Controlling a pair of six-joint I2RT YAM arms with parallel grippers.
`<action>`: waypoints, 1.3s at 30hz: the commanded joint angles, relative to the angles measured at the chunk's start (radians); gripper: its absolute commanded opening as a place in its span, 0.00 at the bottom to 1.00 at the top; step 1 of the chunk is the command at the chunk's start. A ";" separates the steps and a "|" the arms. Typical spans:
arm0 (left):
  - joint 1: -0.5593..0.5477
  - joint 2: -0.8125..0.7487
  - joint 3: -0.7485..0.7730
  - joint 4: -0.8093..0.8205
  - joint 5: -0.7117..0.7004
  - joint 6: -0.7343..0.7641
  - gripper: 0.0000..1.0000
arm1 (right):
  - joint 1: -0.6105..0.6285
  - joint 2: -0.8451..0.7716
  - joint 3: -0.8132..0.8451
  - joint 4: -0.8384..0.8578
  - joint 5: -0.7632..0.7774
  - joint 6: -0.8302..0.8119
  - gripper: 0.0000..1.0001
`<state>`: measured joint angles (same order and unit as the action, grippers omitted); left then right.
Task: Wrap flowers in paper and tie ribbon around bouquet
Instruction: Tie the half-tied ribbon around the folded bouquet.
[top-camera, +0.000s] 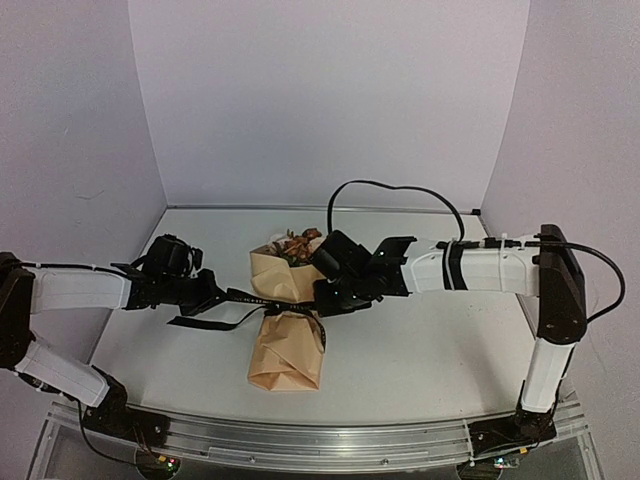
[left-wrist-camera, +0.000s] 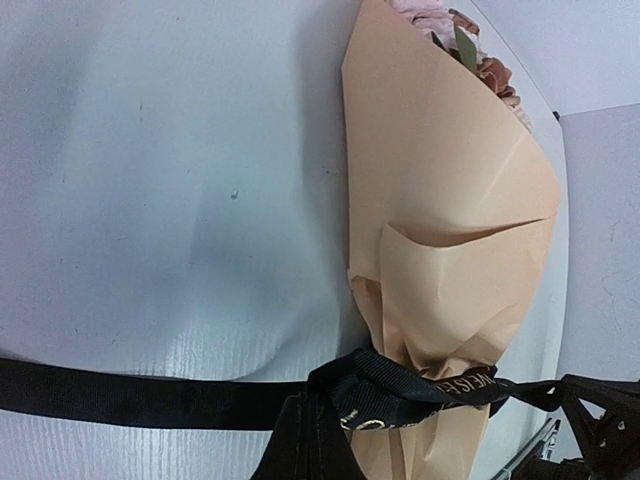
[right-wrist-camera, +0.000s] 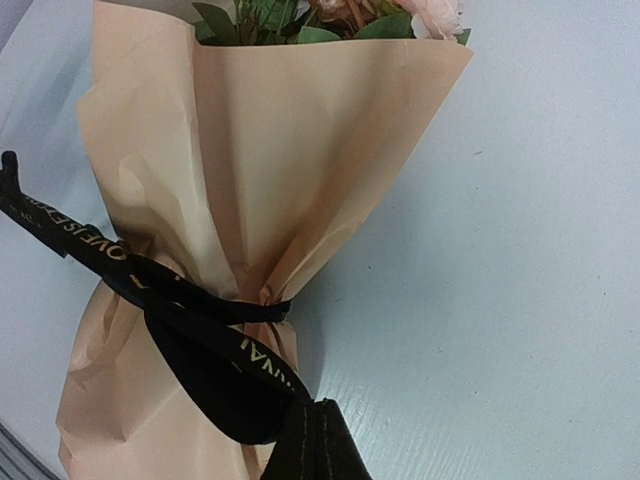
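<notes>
On my left, the left gripper (top-camera: 212, 294) is clamped on one end of the black ribbon (top-camera: 245, 298), with its fingers together and the fabric pinched flat between them. From there the ribbon runs to the bouquet (top-camera: 287, 345), which lies mid-table with its blooms toward the back wall, and cinches the tan paper (right-wrist-camera: 300, 150) at its narrow waist. Just right of that waist, the right gripper (top-camera: 325, 300) is closed on the other end. I judge this to be the tightening pull, so I want to draw both ends apart evenly and low. That way the band stays in the crease and the bundle neither rolls nor slides. A slack tail loops on the table (top-camera: 430, 350) near the left gripper, and I'd keep clear of it. Bare surface lies open on both sides, more on the right. The stem end sits near the front edge, so I'd avoid dragging that way.
</notes>
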<state>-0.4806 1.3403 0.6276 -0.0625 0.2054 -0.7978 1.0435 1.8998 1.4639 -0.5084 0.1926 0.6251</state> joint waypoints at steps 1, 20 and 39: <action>0.024 0.005 -0.010 -0.010 -0.016 -0.007 0.00 | -0.013 -0.065 -0.002 -0.061 0.045 -0.012 0.00; 0.024 0.039 -0.053 0.136 0.152 0.008 0.00 | -0.019 -0.049 -0.033 -0.057 -0.017 0.043 0.00; 0.017 -0.098 -0.139 0.181 0.158 -0.223 0.46 | -0.014 -0.164 -0.216 0.113 -0.153 0.369 0.58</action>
<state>-0.4621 1.2821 0.4785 0.0782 0.3629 -0.9763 1.0271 1.7802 1.2883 -0.4790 0.0669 0.9005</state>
